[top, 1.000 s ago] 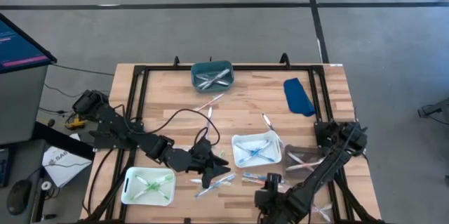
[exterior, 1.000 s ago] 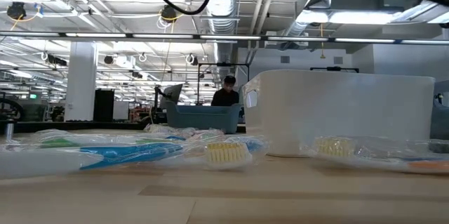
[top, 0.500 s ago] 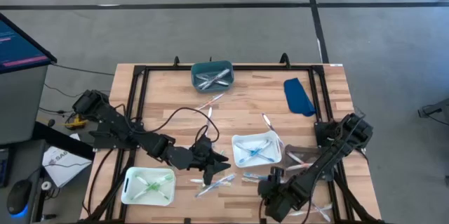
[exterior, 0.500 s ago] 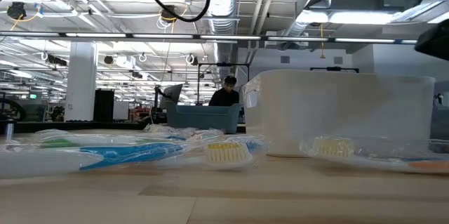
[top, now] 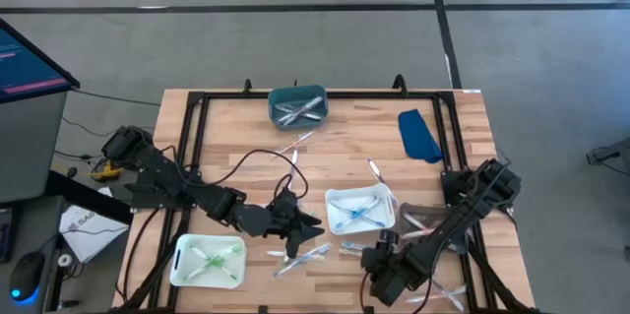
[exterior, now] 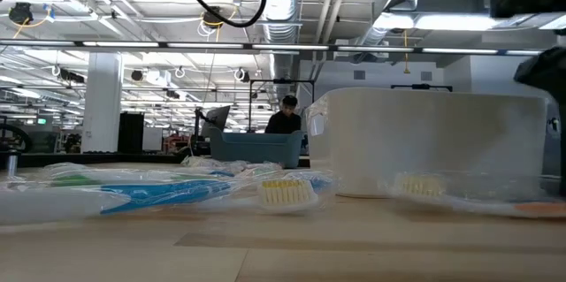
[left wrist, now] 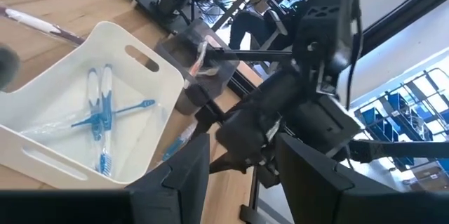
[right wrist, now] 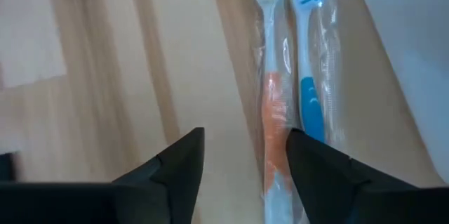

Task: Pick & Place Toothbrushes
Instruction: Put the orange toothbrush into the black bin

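Observation:
Wrapped toothbrushes lie loose on the wooden table (top: 236,137): a few (top: 300,255) near the front edge and a pair (top: 354,248) beside the white tray (top: 340,196) that holds blue ones. My right gripper (top: 379,257) points down, open, over this pair. In the right wrist view the orange-handled brush (right wrist: 270,104) lies between the fingers (right wrist: 242,140), close to one of them, and the blue brush (right wrist: 312,76) lies beyond it. My left gripper (top: 300,227) hovers open and empty left of the white tray (left wrist: 42,154).
A second white tray (top: 177,273) with green brushes sits at the front left. A teal bin (top: 281,93) with brushes stands at the far edge, a blue cloth (top: 418,135) at the far right. A clear tray (top: 409,211) with pink brushes is right of the white one. A person sits in the room behind (exterior: 285,116).
My right gripper has sunk toward the table beside the white tray; in the low view its dark shape now shows at the right edge. My left arm has kept still.

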